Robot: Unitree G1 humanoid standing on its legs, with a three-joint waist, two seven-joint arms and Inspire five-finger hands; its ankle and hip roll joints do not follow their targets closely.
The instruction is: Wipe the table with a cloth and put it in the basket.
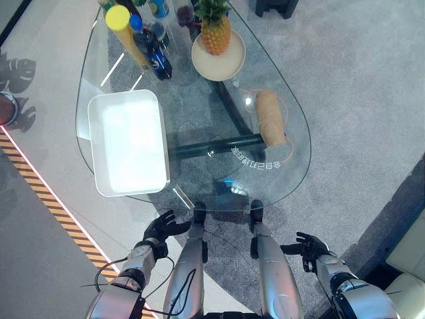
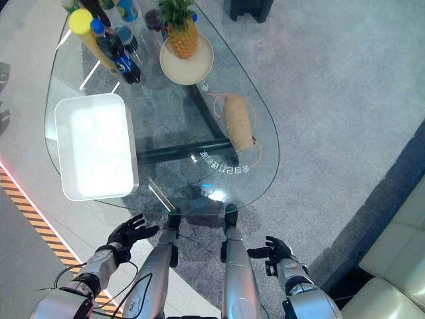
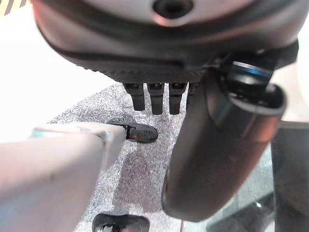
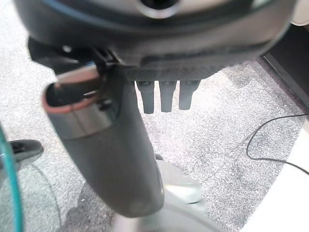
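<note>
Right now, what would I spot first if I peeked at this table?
Probably the pineapple on its round plate at the far end of the glass table, with bottles beside it. Next, the big white basket on the left side and a rolled tan cloth on the right. Each robot hand, left and right, is open, below the near edge.

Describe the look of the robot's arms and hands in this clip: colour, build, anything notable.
Both arms are smooth silver-grey metal shells with darker bands at the wrists. Each ends in a dark, near-black hand: the left hand and the right hand. In the wrist views, each hand has a thick, rounded dark thumb and short, blocky black fingers in a row.
</note>
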